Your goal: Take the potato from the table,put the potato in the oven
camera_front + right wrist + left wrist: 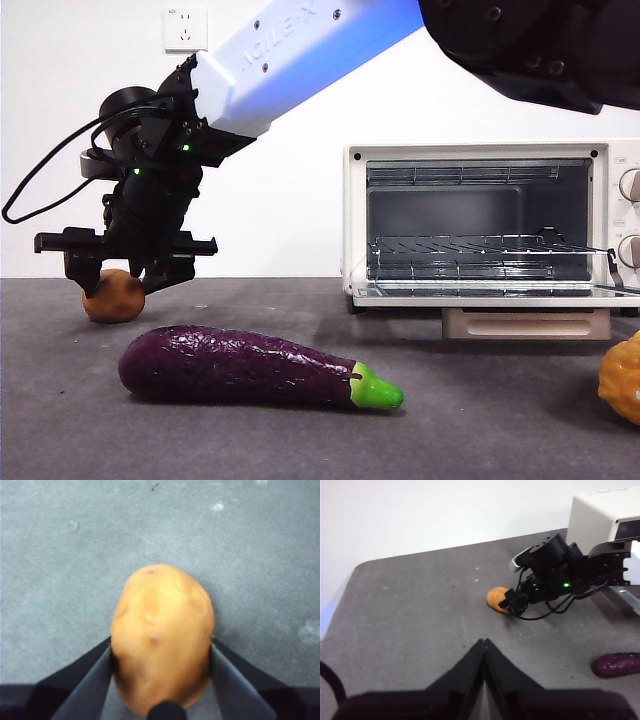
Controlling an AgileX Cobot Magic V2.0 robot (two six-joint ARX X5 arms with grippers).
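Right gripper straddles lengthwise potato.

The right arm slants down from the upper right of the front view, white-sleeved with a black wrist, and its gripper sits low at the table, a jaw pressed against each side of the potato. The left gripper hangs back above the table, its jaws pressed together.
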